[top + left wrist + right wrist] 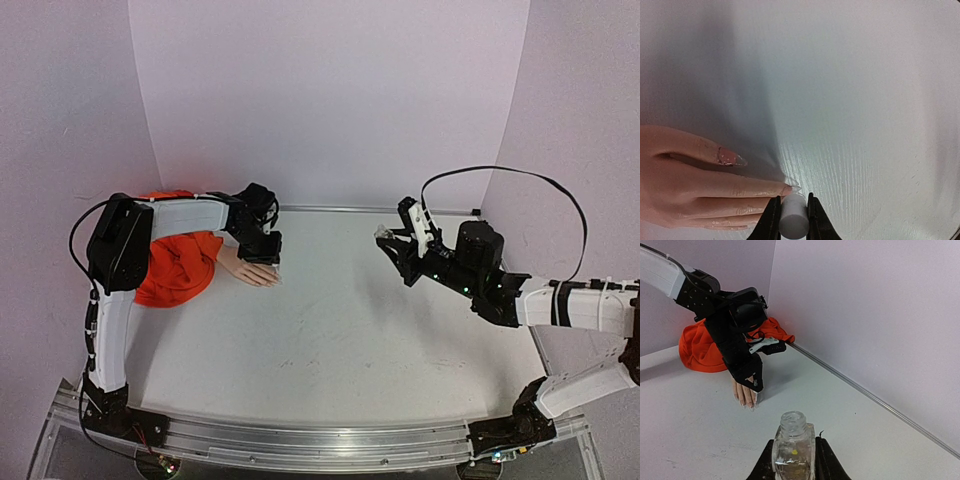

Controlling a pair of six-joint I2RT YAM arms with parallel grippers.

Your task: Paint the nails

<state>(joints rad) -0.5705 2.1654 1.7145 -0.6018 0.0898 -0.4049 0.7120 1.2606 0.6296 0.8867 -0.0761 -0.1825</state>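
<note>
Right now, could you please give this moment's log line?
left gripper: shut on white cap, at nails | right gripper: shut on clear bottle, uncapped

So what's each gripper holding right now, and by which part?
Left gripper: small white cylinder, pinched by its sides. Right gripper: open clear bottle, gripped across its body, below the neck.

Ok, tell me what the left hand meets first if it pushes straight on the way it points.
The left hand would most likely meet the mannequin's fingertip nail just ahead of the white cylinder it grips, then the table; depth is unclear.
</note>
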